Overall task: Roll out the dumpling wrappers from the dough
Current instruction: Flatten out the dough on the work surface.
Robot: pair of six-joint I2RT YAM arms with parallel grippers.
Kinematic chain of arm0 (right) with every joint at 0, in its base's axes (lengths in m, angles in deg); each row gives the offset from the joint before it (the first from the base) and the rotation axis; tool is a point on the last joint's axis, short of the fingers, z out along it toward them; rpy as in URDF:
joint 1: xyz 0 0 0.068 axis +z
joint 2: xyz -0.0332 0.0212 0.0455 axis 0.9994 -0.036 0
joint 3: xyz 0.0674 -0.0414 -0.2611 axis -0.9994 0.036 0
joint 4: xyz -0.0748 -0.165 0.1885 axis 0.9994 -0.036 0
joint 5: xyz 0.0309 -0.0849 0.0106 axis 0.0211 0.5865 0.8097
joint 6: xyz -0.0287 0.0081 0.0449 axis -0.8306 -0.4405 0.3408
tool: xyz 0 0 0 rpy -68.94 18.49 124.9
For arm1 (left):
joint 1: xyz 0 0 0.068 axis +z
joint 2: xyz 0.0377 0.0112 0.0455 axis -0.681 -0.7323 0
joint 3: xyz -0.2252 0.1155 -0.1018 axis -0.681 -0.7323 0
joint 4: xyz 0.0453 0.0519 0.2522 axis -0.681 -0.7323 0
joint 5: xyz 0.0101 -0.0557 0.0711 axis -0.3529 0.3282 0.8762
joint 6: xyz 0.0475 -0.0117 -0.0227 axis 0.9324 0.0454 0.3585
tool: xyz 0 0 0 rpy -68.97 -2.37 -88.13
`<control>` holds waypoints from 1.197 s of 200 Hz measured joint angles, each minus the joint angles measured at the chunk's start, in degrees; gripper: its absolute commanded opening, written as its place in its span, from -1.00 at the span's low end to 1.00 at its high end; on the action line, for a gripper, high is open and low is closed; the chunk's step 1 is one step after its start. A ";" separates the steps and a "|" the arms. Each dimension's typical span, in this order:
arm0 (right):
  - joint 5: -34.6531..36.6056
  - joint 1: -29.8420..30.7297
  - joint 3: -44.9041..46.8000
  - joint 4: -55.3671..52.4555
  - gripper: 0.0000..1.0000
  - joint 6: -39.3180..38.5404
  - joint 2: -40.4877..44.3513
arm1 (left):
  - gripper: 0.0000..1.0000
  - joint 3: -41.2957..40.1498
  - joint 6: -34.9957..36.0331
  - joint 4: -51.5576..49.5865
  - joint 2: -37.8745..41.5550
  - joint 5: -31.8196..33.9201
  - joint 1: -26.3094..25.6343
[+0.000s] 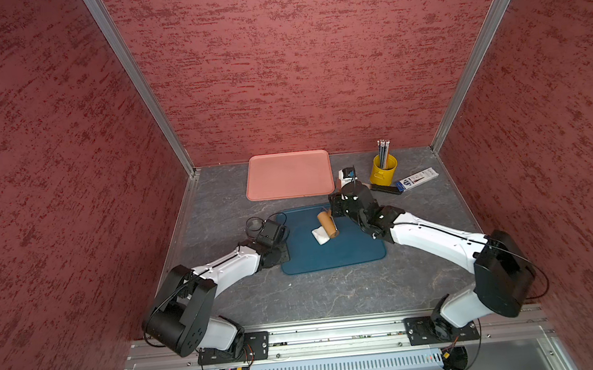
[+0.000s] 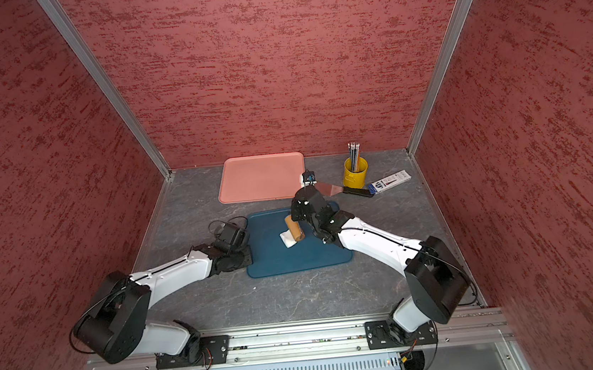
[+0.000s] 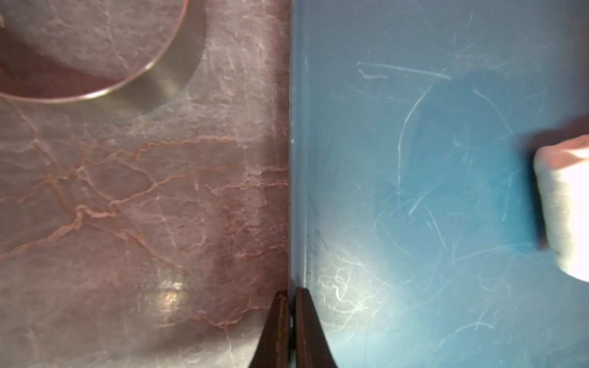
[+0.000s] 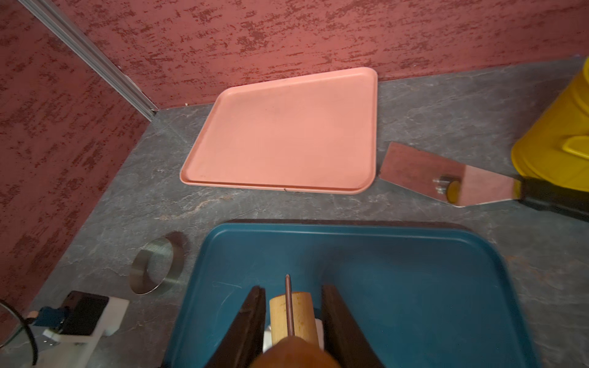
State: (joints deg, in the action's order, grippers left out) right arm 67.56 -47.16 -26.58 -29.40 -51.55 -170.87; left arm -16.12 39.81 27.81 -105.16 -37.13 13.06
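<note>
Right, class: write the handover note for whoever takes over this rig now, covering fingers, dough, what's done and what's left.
Left gripper: fingers shut, apparently pinching the rim of the blue tray.
Right gripper: shut on the rolling pin, which rests on the dough.
Done: no wrapper in sight; dough looks thick.
Left: roll it flat, then probably cut discs with the metal ring.

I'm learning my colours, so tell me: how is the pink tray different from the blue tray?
The pink tray sits at the back by the wall, while the blue tray lies nearer the arms. The pink tray has nothing on it, but the blue tray carries the dough with the roller resting on it. Both are flat rectangles with rounded corners.
</note>
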 measured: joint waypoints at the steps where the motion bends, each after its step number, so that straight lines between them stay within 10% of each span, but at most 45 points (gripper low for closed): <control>1: 0.00 0.02 -0.11 0.02 -1.00 0.02 -0.17 | -1.00 0.00 0.00 0.00 0.00 0.00 0.00; 239: 5.07 -2.91 1.88 -4.02 -1.00 4.63 -2.19 | -1.00 2.10 -0.39 -3.21 -1.73 0.85 -1.03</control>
State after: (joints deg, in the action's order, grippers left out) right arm 72.63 -50.07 -24.70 -33.42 -46.92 -173.05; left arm -14.02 39.41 24.59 -106.89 -36.28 12.03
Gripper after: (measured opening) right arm 0.314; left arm 0.072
